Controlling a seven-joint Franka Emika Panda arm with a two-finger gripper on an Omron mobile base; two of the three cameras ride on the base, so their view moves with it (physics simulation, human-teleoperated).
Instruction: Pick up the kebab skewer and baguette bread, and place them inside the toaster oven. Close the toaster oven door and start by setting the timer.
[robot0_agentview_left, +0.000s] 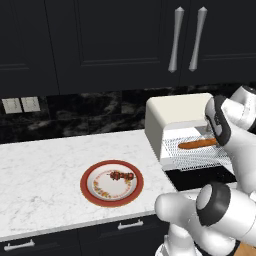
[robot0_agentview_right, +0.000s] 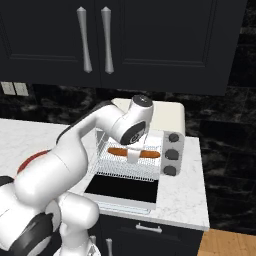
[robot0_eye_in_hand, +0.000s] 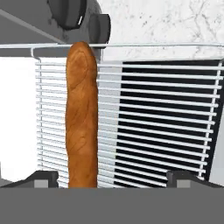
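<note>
hand (robot0_eye_in_hand: 112, 177) hangs over the toaster oven (robot0_agentview_right: 167, 122) rack, fingers spread wide, gripping nothing. baguette bread (robot0_eye_in_hand: 81, 113) lies on the rack. kebab skewer (robot0_agentview_left: 121, 175) rests on the plate (robot0_agentview_left: 88, 187).

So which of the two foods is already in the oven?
The baguette: the long orange-brown loaf lying on the oven's wire rack. The skewer, with its dark chunks, is on the red-rimmed plate.

Baguette bread (robot0_eye_in_hand: 81, 118) lengthwise on the wire rack (robot0_eye_in_hand: 166, 122), apart from tool fingertips (robot0_eye_in_hand: 41, 178).
</note>
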